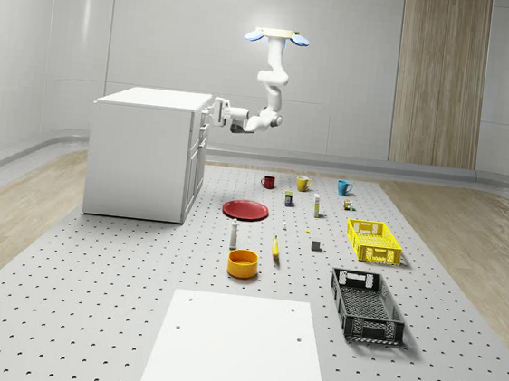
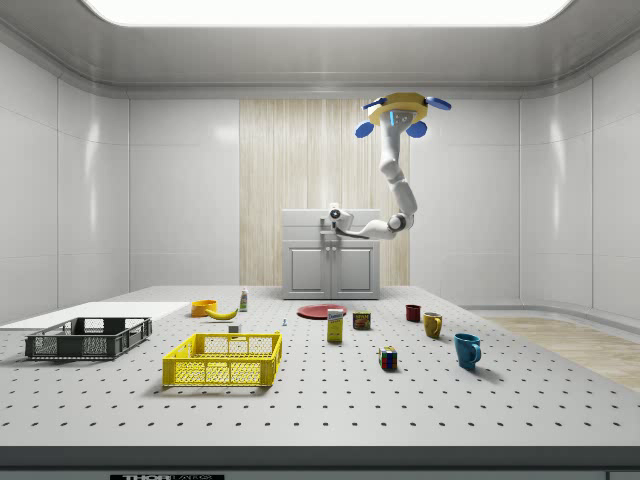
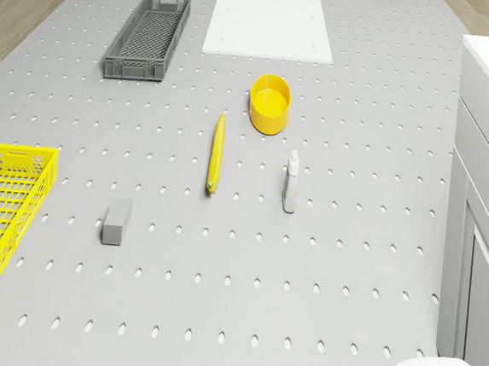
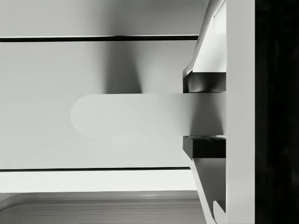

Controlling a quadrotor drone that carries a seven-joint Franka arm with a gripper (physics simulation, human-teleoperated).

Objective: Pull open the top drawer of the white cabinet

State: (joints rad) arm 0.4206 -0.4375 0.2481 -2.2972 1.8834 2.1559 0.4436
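Wrist view showed the two-finger gripper (image 4: 205,114) with dark pads clamped either side of the pale rounded bar handle (image 4: 126,114) on the boxy white cabinet's (image 1: 144,156) top drawer front, the drone (image 1: 277,36) hovering just beside the cabinet.

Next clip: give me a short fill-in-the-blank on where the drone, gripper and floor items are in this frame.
1. The drone hovers above the perforated grey floor, beside the white ____.
2. The gripper is at the handle of the cabinet's ____ drawer.
3. The yellow banana lies between the grey block and the white ____.
4. The yellow round bowl lies nearest the ____ plastic crate.

Missing words: cabinet; top; bottle; dark grey
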